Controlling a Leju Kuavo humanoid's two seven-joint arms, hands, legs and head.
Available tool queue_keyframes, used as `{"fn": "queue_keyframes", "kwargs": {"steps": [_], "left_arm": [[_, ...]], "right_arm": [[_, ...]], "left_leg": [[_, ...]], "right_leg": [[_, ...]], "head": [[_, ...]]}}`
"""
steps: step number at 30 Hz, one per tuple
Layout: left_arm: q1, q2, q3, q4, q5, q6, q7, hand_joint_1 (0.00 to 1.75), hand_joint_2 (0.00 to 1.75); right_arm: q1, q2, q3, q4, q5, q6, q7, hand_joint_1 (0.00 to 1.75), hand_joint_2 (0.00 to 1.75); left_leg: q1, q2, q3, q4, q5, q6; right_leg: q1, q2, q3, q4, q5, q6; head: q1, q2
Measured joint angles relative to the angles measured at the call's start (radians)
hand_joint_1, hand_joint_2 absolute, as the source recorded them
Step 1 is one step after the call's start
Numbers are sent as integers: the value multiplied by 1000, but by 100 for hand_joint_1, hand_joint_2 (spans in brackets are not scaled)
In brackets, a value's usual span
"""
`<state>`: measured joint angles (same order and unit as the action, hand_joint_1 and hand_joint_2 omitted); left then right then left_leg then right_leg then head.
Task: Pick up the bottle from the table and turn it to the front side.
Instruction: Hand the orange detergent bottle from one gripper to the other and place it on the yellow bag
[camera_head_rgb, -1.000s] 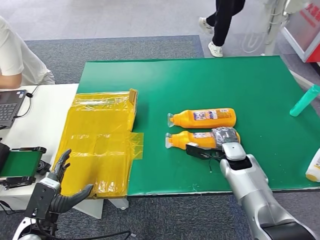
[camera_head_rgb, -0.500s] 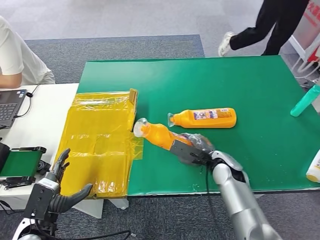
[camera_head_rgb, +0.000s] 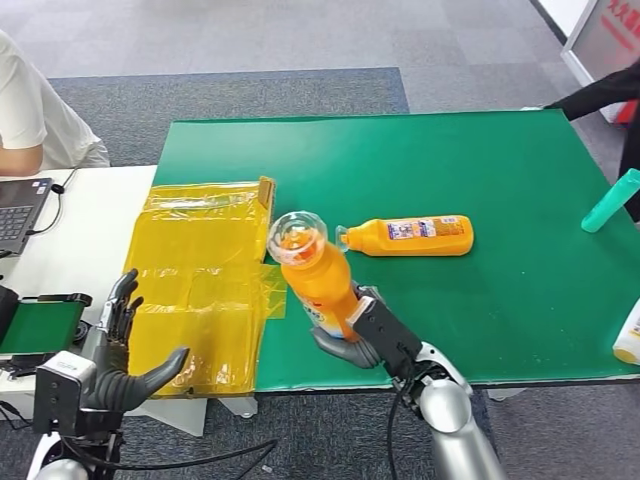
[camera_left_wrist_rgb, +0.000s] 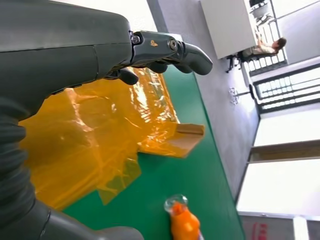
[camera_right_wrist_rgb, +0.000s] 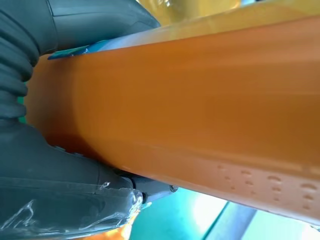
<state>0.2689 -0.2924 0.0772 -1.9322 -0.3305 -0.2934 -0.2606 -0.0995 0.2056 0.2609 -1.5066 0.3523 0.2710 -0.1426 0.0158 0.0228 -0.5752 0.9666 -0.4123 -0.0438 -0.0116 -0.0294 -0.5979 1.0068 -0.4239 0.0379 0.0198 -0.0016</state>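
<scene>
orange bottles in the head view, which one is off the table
The orange bottle that the right hand grips, cap tilted up toward the camera. The other orange bottle lies flat on the green table, label up.

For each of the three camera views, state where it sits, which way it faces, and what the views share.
Head view: high on the body, looking down at the green table; both hands show, right hand gripping the orange bottle.
Left wrist view: behind the open left hand, facing the yellow sheet.
Right wrist view: behind the right hand, against the bottle.
Shared: the held bottle.
</scene>
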Motion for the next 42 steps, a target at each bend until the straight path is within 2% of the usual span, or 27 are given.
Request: {"fn": "queue_keyframes", "kwargs": {"steps": [3, 7, 11, 15, 23, 29, 37, 42], "left_arm": [[-15, 3, -19, -1, 71, 7, 14, 0, 175], [-56, 13, -74, 9, 116, 8, 50, 0, 175], [-102, 33, -192, 31, 111, -13, 50, 0, 175], [-155, 53, -326, 68, 182, -33, 64, 0, 175], [-232, 71, -468, 94, 182, -15, 59, 0, 175], [-264, 74, -510, 100, 141, 46, 32, 0, 175], [-286, 77, -559, 100, -62, 206, 5, 0, 175], [-296, 83, -584, 99, -102, 234, 9, 0, 175]], "right_arm": [[12, 1, 22, -23, 24, -43, -16, 175, 175], [15, 13, 65, -29, 116, -163, -37, 175, 175], [5, 25, 105, -16, 186, -265, -51, 175, 175], [-20, 36, 138, 1, 242, -348, -74, 175, 175], [-53, 46, 174, -4, 270, -396, -90, 175, 175], [-55, 46, 183, -41, 274, -417, -94, 175, 175], [-39, 42, 182, -77, 280, -454, -90, 175, 175], [-10, 35, 182, -101, 303, -480, -101, 175, 175]], "left_leg": [[0, 0, 0, 0, 0, 0], [0, 0, 0, 0, 0, 0], [0, 0, -1, 0, 0, 0], [0, 0, -1, 0, 0, 0], [0, 0, -1, 0, 0, 0], [0, 0, -2, 0, 0, 0], [0, 0, -2, 0, 0, 0], [0, 0, -2, 0, 0, 0]], "right_leg": [[0, 0, 0, 0, 0, 0], [0, 1, -1, 0, 0, 0], [0, 1, -1, 0, 1, 0], [0, 1, -1, 0, 1, 0], [0, 1, -2, 0, 1, 0], [0, 0, -2, 0, 1, 0], [0, 1, -2, 0, 1, 0], [0, 1, -2, 0, 1, 0]], "head": [[0, 0], [0, 0], [0, 0], [0, 0], [0, 0], [0, 0], [0, 0], [0, 0]]}}
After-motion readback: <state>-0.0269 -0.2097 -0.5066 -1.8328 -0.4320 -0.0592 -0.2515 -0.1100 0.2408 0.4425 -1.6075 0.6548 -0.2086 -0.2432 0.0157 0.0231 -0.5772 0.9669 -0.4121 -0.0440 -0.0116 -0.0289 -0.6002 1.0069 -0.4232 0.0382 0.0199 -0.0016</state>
